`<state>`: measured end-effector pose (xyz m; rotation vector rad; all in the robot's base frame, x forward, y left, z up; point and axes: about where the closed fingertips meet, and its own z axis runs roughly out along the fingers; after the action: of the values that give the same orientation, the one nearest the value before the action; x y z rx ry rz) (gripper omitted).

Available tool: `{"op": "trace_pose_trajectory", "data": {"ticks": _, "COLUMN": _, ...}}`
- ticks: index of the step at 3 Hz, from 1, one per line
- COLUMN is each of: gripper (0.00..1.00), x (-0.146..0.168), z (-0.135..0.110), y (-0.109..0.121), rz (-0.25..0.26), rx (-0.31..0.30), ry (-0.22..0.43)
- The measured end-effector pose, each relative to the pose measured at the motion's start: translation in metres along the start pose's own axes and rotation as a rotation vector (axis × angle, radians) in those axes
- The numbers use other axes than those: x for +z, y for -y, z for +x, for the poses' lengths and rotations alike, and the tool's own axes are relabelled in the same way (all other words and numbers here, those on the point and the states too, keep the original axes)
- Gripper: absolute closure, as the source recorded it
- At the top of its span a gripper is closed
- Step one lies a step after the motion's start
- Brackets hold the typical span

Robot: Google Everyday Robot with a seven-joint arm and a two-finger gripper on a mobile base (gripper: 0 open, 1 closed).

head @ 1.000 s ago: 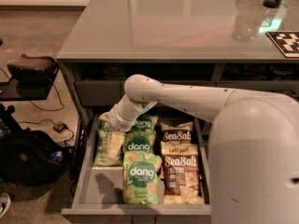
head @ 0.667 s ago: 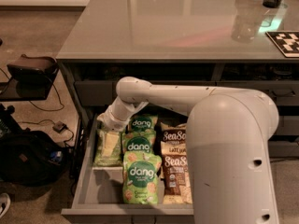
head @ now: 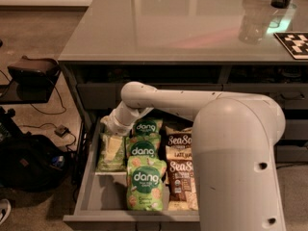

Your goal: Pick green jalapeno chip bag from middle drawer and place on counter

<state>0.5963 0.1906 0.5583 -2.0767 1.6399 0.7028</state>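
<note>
Camera view: a large glossy grey surface, the counter (head: 183, 28), fills the upper frame. Below it, the wide dark-grey metal middle drawer (head: 90, 198) stands open. The dull olive-green jalapeno chip bag (head: 110, 154) lies at the drawer's left side, beside bright green "dang" bags (head: 143, 182) and brown "Sea Salt" bags (head: 182, 177). The white robot arm (head: 192, 100) reaches left of centre. The gripper (head: 109, 133) sits at the olive bag's top edge; it is fully open.

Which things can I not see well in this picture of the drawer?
All in the camera view:
- The gripper, at the top of the green jalapeno chip bag: mostly hidden under the arm.
- The bag's lettering: too blurred to read.
- The right side of the middle drawer: hidden behind the arm.
</note>
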Motion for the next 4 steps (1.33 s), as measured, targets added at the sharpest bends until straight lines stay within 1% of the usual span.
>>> {"op": "trace_pose_trajectory", "data": {"ticks": 1, "gripper": 0.0, "x": 0.015, "z": 0.01, "y": 0.032, "rz": 0.077, "rx": -0.028, "ry": 0.005}}
{"op": "trace_pose_trajectory", "data": {"ticks": 2, "gripper": 0.0, "x": 0.03, "z": 0.025, "y": 0.059, "rz": 0.16, "rx": -0.03, "ry": 0.065}}
{"op": "trace_pose_trajectory", "data": {"ticks": 3, "gripper": 0.0, "x": 0.049, "z": 0.042, "y": 0.075, "rz": 0.216, "rx": -0.014, "ry": 0.12}}
{"op": "trace_pose_trajectory", "data": {"ticks": 4, "gripper": 0.0, "x": 0.073, "z": 0.055, "y": 0.087, "rz": 0.22, "rx": -0.002, "ry": 0.155}}
